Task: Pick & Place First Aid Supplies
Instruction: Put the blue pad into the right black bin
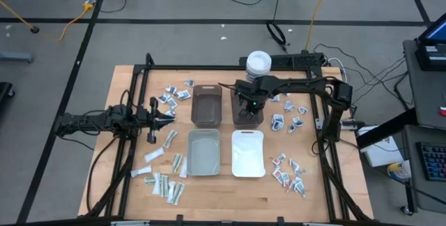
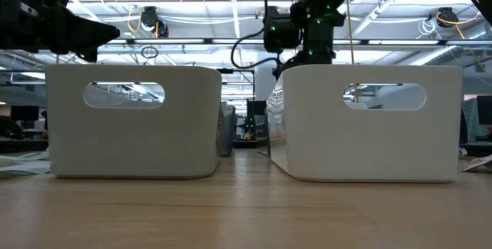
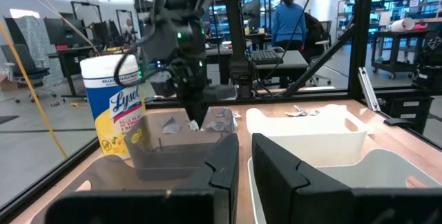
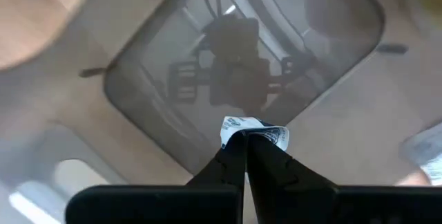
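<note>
Fingers of the right gripper (image 4: 245, 141) are pressed together on a small white packet (image 4: 254, 131), pinching it by one edge above the dark brown bin (image 1: 248, 107); in the right wrist view the packet hangs over that bin's smooth floor (image 4: 207, 79); in the high view this gripper (image 1: 249, 102) sits over the bin at the far middle of the table (image 1: 125, 114); a white round tub (image 1: 258, 63) stands just beyond it. Left gripper (image 1: 165, 114) waits at the table's left side, its fingers (image 3: 214, 162) nearly together with only a narrow gap and nothing between them. Other first aid packets lie scattered: one cluster (image 1: 175, 95) left of a second brown bin (image 1: 206, 105), one (image 1: 289, 118) right of the dark bin, one (image 1: 289, 174) near the right front, and longer pale strips (image 1: 166, 183) at the left front. A grey bin (image 1: 203, 152) and a white bin (image 1: 248, 153) sit side by side nearer the front.
</note>
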Controlling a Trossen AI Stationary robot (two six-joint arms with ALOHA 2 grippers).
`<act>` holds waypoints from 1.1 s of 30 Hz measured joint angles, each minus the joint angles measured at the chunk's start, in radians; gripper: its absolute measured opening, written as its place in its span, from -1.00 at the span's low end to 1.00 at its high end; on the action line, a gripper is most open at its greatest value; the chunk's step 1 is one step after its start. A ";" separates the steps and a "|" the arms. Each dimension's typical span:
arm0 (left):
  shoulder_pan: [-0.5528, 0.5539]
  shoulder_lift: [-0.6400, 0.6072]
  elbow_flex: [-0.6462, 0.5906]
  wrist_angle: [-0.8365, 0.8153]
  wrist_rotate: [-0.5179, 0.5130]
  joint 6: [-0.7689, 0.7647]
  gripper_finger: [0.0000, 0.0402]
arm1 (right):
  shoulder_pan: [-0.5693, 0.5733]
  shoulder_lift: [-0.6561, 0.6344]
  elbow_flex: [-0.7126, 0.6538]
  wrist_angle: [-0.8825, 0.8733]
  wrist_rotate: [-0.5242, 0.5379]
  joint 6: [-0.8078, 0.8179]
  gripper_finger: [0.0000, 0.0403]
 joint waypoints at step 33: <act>0.000 0.000 0.000 0.000 0.000 0.000 -0.77 | 0.013 -0.006 -0.008 0.019 -0.048 0.007 -0.16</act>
